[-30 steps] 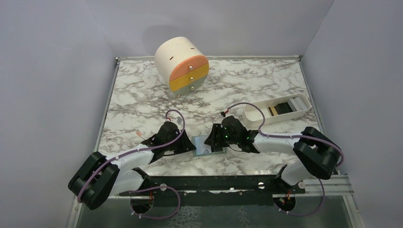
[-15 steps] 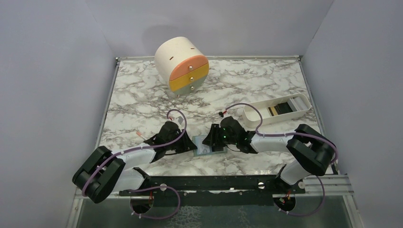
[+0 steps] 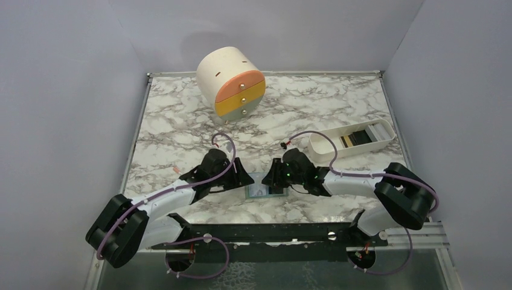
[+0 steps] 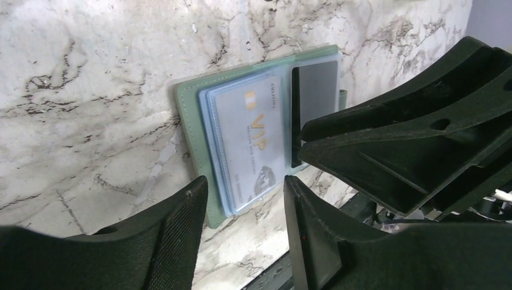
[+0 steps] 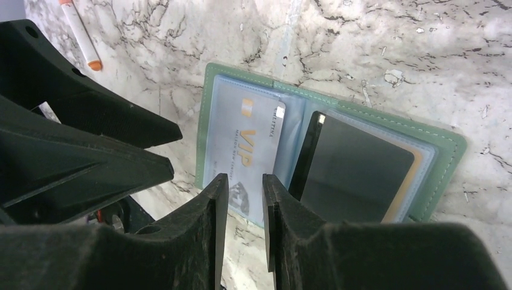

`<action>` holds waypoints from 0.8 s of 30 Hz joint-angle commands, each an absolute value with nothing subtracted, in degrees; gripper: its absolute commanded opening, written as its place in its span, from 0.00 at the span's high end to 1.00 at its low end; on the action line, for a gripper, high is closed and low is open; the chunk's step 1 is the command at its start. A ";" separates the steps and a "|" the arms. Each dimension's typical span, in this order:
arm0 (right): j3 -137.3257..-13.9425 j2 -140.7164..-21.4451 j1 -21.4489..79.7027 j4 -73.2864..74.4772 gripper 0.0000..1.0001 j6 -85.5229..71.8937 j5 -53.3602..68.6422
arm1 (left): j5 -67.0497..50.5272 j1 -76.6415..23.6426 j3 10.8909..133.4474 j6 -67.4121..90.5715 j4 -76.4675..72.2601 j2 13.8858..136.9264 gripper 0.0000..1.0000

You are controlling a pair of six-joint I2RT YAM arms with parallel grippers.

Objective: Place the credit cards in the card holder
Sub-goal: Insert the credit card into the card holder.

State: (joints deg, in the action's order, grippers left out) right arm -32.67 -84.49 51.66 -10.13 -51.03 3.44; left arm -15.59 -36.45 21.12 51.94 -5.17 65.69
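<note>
From above, the wallet (image 3: 264,189) lies open on the marble (image 3: 181,121). The left gripper (image 3: 243,177) is at its left edge and the right gripper (image 3: 272,176) at its right. More cards (image 3: 357,138) sit in a tray (image 3: 320,147) well beyond the wallet's right.

Left wrist: the jaws stand apart, empty, over the wallet (image 4: 192,130). A grey card (image 4: 250,145) is tucked in one half and a black card (image 4: 315,99) most of the way into the other.

Right wrist: the jaws are narrowly parted over the grey card (image 5: 241,145), gripping nothing.

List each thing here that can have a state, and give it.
card holder, lying open
VIP card, slotted in the holder
black card, slotted most of the way into the holder's other half
drawers, all shut
white tray, holding cards
left tool, open, empty
right tool, narrowly open, empty
</note>
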 commanded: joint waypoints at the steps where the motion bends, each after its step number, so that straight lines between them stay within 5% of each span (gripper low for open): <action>1: -35.40 -83.84 52.03 -6.39 0.73 -49.26 0.32 | -14.92 -36.32 22.31 52.39 -3.59 64.00 0.46; 13: -39.66 -89.75 52.03 -2.19 0.75 -48.66 0.20 | -19.70 -35.21 21.04 54.95 -10.65 65.28 0.37; 24: -38.97 -91.67 52.03 1.61 0.92 -48.47 -1.75 | -20.93 -34.63 19.67 55.70 -16.37 65.99 0.34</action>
State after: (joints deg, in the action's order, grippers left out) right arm -39.31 -90.96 51.70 -1.74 -49.19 1.15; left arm -18.96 -35.20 20.32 55.00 -11.81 64.97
